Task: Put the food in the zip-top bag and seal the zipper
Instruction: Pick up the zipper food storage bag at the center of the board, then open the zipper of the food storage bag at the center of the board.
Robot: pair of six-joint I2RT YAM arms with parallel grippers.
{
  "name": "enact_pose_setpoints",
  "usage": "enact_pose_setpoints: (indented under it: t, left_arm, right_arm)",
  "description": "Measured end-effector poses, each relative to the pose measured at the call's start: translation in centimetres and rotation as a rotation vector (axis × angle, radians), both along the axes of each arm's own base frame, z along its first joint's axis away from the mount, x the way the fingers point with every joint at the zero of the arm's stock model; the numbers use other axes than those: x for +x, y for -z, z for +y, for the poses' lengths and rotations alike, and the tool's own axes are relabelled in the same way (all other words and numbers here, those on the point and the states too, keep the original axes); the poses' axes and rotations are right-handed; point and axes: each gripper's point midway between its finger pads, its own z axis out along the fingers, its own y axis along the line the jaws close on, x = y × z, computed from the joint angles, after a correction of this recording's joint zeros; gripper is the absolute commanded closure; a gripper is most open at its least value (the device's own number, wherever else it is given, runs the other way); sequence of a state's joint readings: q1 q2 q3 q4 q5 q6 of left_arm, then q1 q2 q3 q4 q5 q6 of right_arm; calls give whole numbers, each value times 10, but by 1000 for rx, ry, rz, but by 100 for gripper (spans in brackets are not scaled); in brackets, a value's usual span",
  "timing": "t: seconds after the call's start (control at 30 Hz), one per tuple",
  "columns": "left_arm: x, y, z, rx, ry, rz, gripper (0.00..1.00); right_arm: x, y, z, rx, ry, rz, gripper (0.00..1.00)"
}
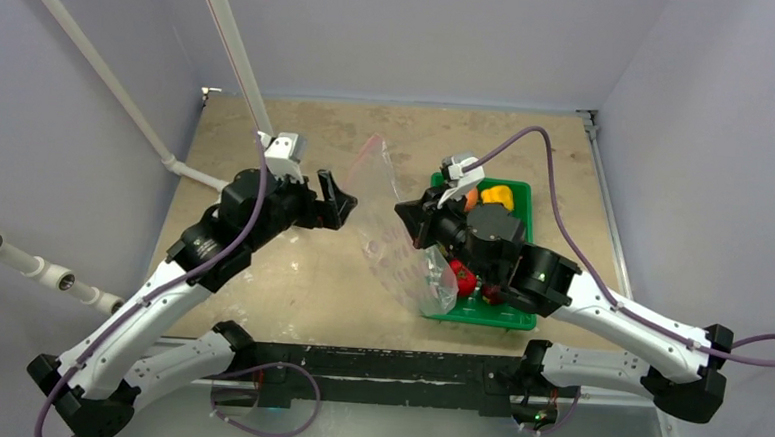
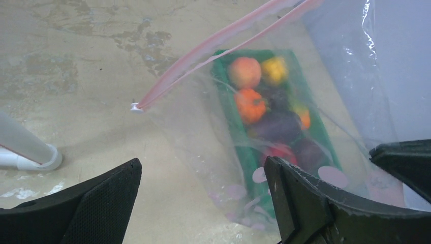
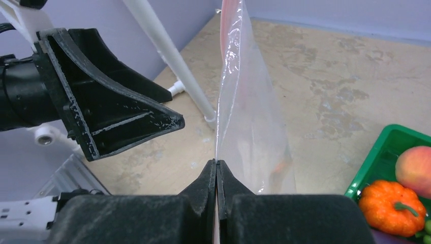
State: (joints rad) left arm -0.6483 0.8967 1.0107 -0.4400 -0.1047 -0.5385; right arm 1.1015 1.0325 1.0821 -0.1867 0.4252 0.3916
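You face pale lavender walls [image 1: 423,30] closing around three sides of your worn, stained tan table [image 1: 280,283]; white pipes [image 1: 91,58] slant down the left wall; lighting is soft and even.

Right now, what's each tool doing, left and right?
Left tool: open, holding nothing.
Right tool: closed on the zip-top bag.

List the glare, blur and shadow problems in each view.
Top external: the light is soft and even, but the clear zip-top bag almost vanishes against the table. Left wrist: the food looks hazy through the film, and white glare streaks cross the bag at upper right. Right wrist: a bright glint runs down the bag's edge above the shut right gripper.
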Motion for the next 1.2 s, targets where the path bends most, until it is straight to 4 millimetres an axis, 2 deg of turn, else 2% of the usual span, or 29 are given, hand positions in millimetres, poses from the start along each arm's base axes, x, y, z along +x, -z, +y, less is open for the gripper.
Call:
enact_pose_setpoints:
  t: [0.17, 0.3, 0.63, 1.0, 1.2]
  left_arm:
    - [-18, -17, 12, 17, 35, -59, 16]
    - [-28, -30, 19, 38, 59, -101, 25]
    - [-45, -21, 43, 180, 86, -119, 30]
    - [-67, -34, 68, 244, 95, -220, 34]
    - [-76, -38, 76, 250, 98, -247, 40]
  right_arm:
    - [-13, -15, 0, -2, -84, -29, 100]
    - [-21, -19, 1, -20, -140, -40, 100]
    - [-39, -13, 8, -97, -278, -71, 100]
    - [-66, -26, 11, -179, -495, -261, 100]
    - [-69, -22, 19, -274, -588, -342, 100]
